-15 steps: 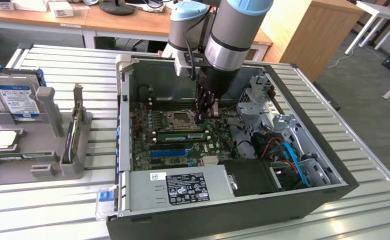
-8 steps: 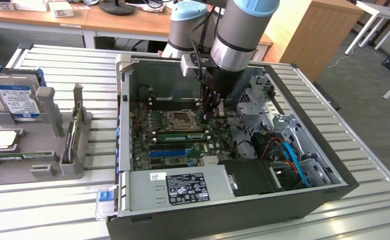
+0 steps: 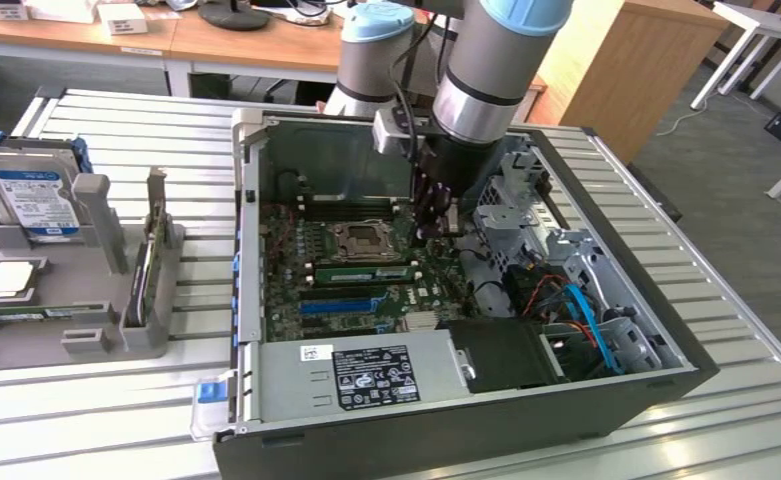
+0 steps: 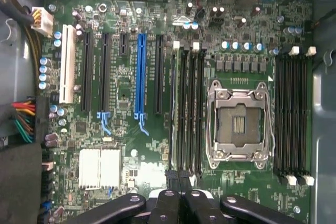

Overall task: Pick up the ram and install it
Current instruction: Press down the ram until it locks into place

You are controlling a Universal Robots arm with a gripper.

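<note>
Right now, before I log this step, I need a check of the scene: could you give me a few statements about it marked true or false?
1. The gripper is wide open. False: its fingers are shut together.
2. The ram stands in a slot beside the CPU socket. True.
3. The blue slot holds a card. False: it is empty.
4. A hard drive stands in the grey fixture at the exterior view's left. True.
</note>
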